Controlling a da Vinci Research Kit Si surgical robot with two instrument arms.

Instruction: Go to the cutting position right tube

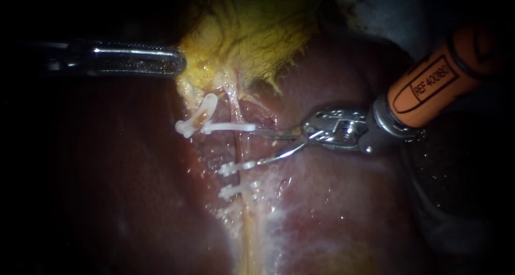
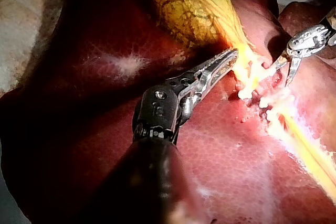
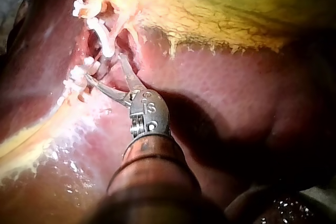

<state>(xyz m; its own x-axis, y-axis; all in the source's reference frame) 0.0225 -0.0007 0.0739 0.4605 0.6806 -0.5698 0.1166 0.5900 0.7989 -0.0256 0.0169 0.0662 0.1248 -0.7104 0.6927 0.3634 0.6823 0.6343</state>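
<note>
A thin pale tube (image 1: 236, 111), the right one of two strands, runs down from the yellow gallbladder (image 1: 252, 34) over the liver (image 1: 348, 210). White clips cross it: an upper one (image 1: 230, 127), a middle one (image 1: 230, 168) and a lower one (image 1: 232, 190). My right instrument (image 1: 255, 146) comes in on an orange shaft with its two blades open. Their tips lie just right of the tube, level with the upper and middle clips. My left instrument (image 1: 179, 61) is shut on the gallbladder's edge. In the right wrist view the open blades (image 3: 103, 66) reach in beside the clips.
A slanted white clip (image 1: 206, 108) sits on the short left strand beside the tube. Dark red liver lies left and right of the clipped stretch. In the left wrist view my right instrument (image 2: 281, 74) shows beyond the left instrument's jaws (image 2: 223, 61).
</note>
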